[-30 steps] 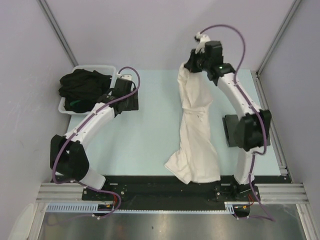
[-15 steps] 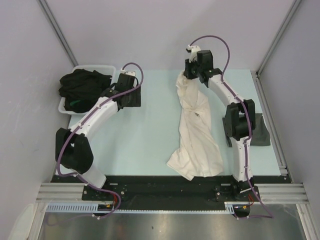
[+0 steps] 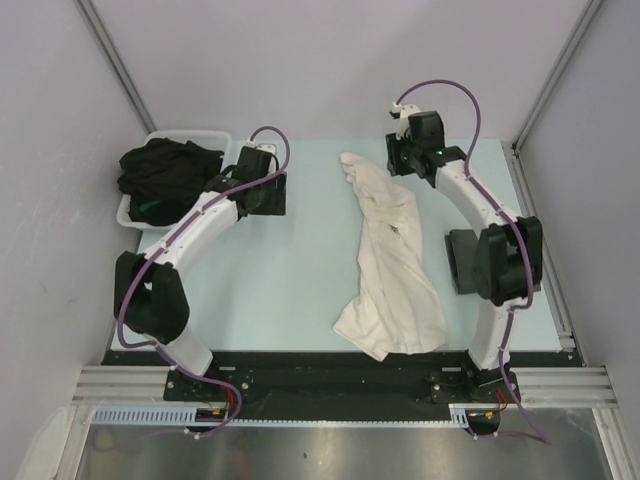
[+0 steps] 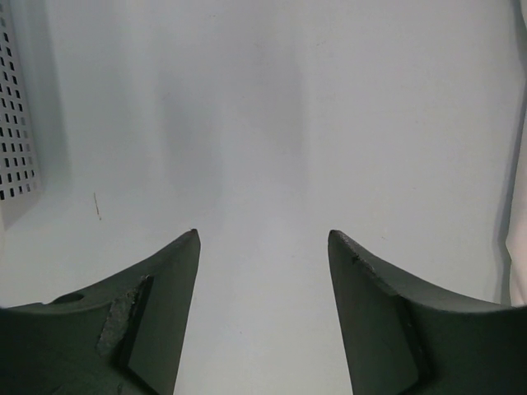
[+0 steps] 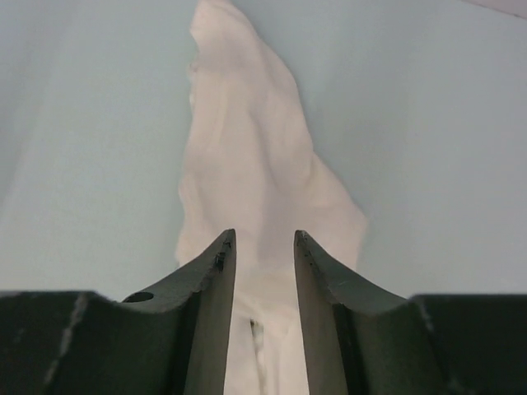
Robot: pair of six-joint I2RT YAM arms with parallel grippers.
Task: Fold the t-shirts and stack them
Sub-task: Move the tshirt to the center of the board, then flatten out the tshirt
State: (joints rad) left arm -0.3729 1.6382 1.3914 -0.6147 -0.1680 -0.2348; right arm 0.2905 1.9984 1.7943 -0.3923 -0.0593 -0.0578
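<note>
top view, with the two wrist views. the cream-white t-shirt (image 3: 395, 270) lies unfolded on the pale surface (image 3: 300, 270), right of centre. it is drawn out into a long, wrinkled strip. its narrow end points to the far edge, and its wider, bunched end rests near the front edge, just beside the right arm's base. the right gripper (image 5: 263, 234) hangs well above the far, narrow end of this t-shirt. its fingers (image 5: 210, 288) stand a little apart and clamp nothing; cream cloth shows through the gap between them and runs on ahead over the surface. the left gripper (image 4: 263, 234) sits at the far left of the surface, just beside the white tub (image 3: 185, 134). its fingers are spread wide, with only bare surface between them. the tub's perforated wall shows at the left edge of the left wrist view, and a sliver of pale cloth shows at the right edge. black t-shirts (image 3: 165, 175) are heaped loosely inside the tub, in the far left corner, well apart from the cream one. how many lie in the heap cannot be told.
</note>
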